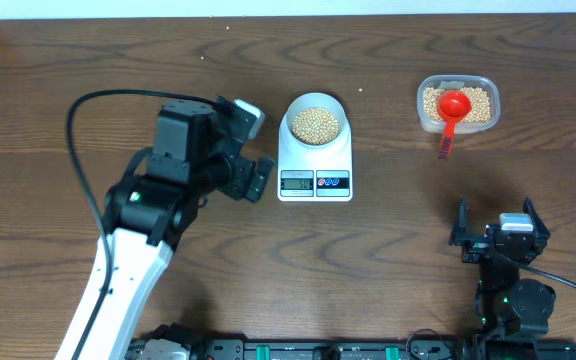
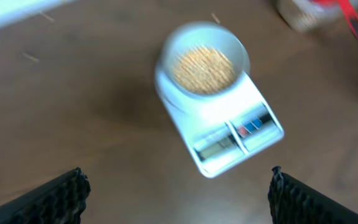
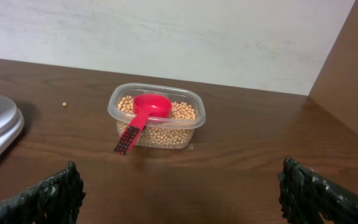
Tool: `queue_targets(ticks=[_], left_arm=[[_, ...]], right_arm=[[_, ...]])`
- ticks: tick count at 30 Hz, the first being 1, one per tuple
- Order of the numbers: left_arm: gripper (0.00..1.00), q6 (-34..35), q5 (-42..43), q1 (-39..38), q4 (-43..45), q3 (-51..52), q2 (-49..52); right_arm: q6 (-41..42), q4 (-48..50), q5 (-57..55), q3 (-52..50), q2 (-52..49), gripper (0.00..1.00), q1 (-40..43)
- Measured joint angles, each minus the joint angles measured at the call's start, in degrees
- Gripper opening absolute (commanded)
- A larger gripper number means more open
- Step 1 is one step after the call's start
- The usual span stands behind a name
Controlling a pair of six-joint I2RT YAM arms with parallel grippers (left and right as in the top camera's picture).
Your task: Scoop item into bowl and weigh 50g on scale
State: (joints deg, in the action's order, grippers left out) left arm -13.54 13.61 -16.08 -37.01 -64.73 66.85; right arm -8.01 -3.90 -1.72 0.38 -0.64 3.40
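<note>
The table (image 1: 388,250) ends at 12 o'clock against a pale wall (image 3: 166,31). In my right wrist view a brown panel (image 3: 347,74) closes off the 3 o'clock side. Bare wood lies open between the scale (image 1: 315,160) and the tub (image 1: 421,104), and across the whole near half in front of my right hand.

The scale's small display (image 1: 296,182) is lit and reads 50. I see no other writing.

My left hand (image 1: 256,148) hangs at 9 o'clock of the scale, just beside it. Its fingers (image 2: 67,193) are spread wide, holding and touching nothing. My right hand (image 1: 496,208) sits at 5 o'clock of the table, well apart from everything, equally wide and empty.

The bowl (image 1: 291,112) stands on the scale's far half, filled with beans (image 1: 315,125). More beans fill the tub at 2 o'clock. A red scoop (image 1: 452,108) rests on them, its handle poking over the near rim. One stray bean (image 3: 63,104) lies on the wood between scale and tub.
</note>
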Motion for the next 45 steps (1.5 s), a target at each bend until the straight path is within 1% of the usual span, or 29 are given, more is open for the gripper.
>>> queue_targets(ticks=[4, 9, 13, 18, 24, 33, 38, 45], left_arm=[[0.95, 0.0, -5.7, 1.6, 4.3, 3.1, -8.0], [0.94, 0.0, -8.7, 7.0, 8.8, 9.7, -20.8], [0.95, 0.0, -9.7, 11.5, 12.9, 17.7, -32.1], [0.95, 0.0, -9.7, 13.9, 17.1, 29.0, -45.4], [0.95, 0.0, -9.7, 14.5, 18.3, 39.6, -55.5], [0.94, 0.0, -9.7, 14.5, 24.2, 52.0, -65.2], [0.94, 0.0, -9.7, 14.5, 30.0, 57.4, -66.2], [0.94, 0.0, -9.7, 14.5, 35.9, 63.2, -66.2]], right_arm=[[0.0, 0.0, 0.0, 0.0, 0.0, 0.99, 0.0], [0.0, 0.0, 0.1, 0.0, 0.0, 0.99, 0.0], [0.0, 0.0, 0.2, 0.0, 0.0, 0.99, 0.0], [0.0, -0.1, 0.2, 0.0, 0.0, 0.99, 0.0], [0.0, -0.1, 0.3, 0.0, 0.0, 0.99, 0.0], [0.0, -0.1, 0.3, 0.0, 0.0, 0.99, 0.0], [0.0, 0.0, 0.3, 0.0, 0.0, 0.99, 0.0], [0.0, -0.1, 0.3, 0.0, 0.0, 0.99, 0.0]])
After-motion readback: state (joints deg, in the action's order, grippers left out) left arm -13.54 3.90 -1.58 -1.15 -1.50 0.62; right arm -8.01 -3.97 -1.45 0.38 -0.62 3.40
